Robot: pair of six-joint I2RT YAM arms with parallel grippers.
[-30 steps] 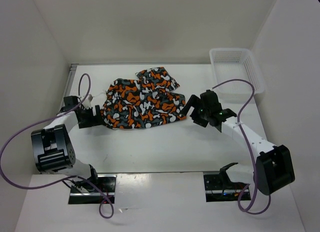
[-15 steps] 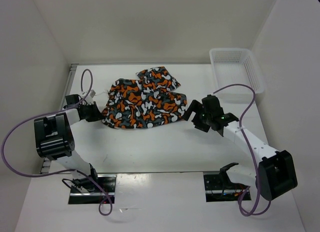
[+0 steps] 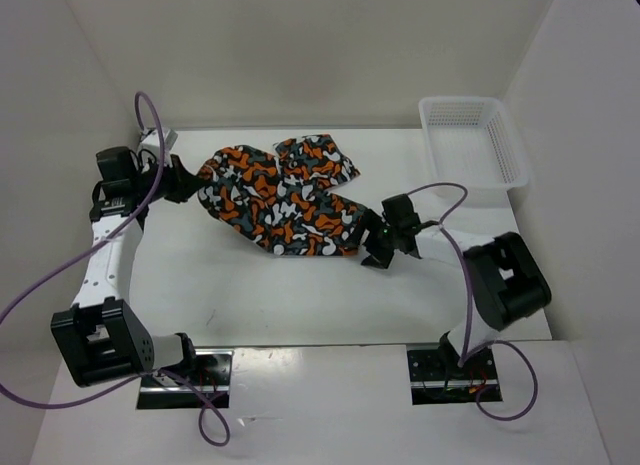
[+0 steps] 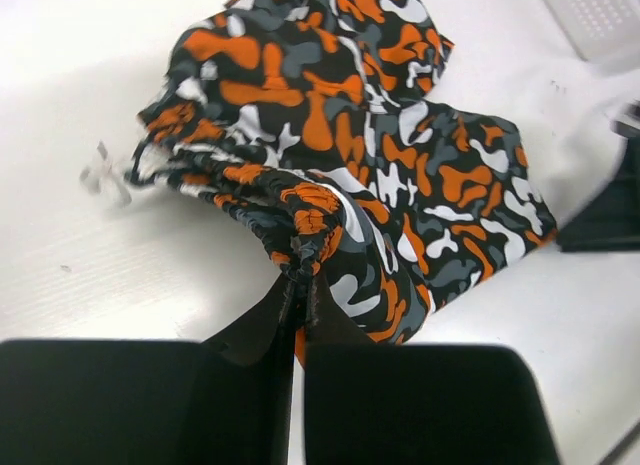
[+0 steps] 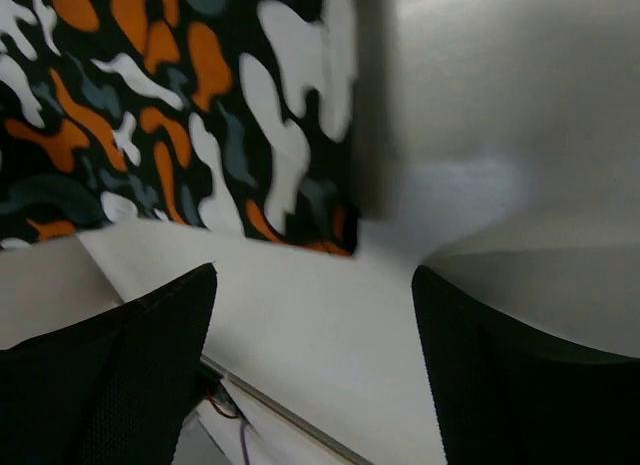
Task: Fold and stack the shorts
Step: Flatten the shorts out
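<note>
Camouflage shorts [image 3: 285, 200] rumpled across the table [image 3: 250, 285], left end pinched.
Left gripper [image 4: 300, 285] clenched on the gathered waistband; right gripper [image 5: 315, 285] spread wide, empty, just beside the near-right corner. White basket [image 3: 470, 135] well apart.

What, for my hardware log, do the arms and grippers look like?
The left arm and right arm have white links with black joints. The left gripper and right gripper are black. A purple cable loops along each; green light near the right wrist.

You see camouflage shorts [image 3: 280, 200] in orange, white, black and grey-teal, a white mesh basket [image 3: 472, 145] and a white counter [image 3: 300, 285].
</note>
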